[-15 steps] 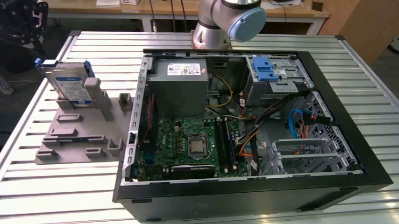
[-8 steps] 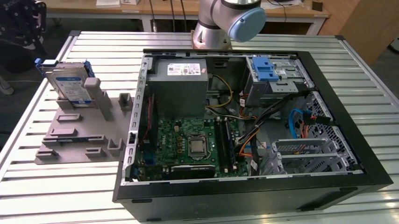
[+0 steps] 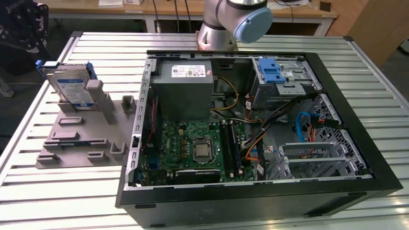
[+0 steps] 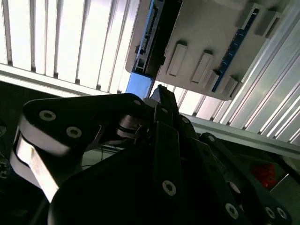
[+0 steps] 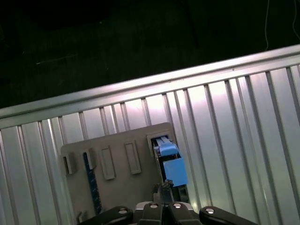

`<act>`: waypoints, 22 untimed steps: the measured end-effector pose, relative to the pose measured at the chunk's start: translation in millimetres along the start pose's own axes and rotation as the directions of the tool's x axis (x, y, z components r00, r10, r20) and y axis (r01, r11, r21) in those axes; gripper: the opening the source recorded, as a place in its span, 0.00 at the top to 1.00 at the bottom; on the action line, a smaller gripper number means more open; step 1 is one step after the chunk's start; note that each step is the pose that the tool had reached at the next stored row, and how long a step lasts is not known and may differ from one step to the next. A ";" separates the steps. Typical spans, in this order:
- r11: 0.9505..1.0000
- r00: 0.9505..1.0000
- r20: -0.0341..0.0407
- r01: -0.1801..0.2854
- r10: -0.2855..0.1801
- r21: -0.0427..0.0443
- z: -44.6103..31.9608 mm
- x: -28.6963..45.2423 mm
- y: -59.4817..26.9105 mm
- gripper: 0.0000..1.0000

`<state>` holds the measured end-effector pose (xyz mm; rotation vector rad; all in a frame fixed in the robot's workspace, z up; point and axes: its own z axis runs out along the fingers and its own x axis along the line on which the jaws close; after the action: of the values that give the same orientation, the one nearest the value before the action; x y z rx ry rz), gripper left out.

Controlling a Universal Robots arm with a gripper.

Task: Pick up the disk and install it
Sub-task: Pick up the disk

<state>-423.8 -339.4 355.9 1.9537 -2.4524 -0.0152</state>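
The disk [image 3: 69, 87] stands upright in a slot of the grey holder plate [image 3: 72, 143] on the slatted table, at the exterior view's left, beside the open computer case [image 3: 357, 158]. Its silver face carries a white label with a blue band, and a blue bracket frames it. In both wrist views I look down on its top edge, the disk [image 5: 171, 161] and the disk [image 4: 151, 40] seen edge-on. My gripper [image 5: 163, 189], also the gripper [image 4: 161, 90], hangs just above it, shut, with nothing between the fingertips.
Inside the case lie a motherboard [image 3: 195, 146], a grey power supply box [image 3: 185, 79] and a drive cage with a blue latch [image 3: 276, 72]. A second upright post [image 3: 96, 93] stands on the holder plate beside the disk. The arm's base [image 3: 217, 33] sits behind the case.
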 end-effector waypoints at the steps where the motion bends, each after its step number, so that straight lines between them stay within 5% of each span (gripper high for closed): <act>1: 1.000 1.000 0.001 0.001 -0.001 0.006 0.3 0.7 0.3 0.89; 5: 1.000 1.000 0.006 0.007 -0.007 0.024 2.1 1.8 1.5 0.89; 15: 0.999 1.000 0.008 0.011 -0.011 0.032 6.0 -4.5 12.2 0.89; 19: 0.999 0.999 0.008 0.035 -0.035 0.032 7.8 -4.1 14.0 0.77; 22: 0.997 0.998 0.007 0.066 -0.066 0.032 9.6 -4.1 14.2 0.59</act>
<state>-436.9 -332.2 346.5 2.0504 -2.4073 0.0159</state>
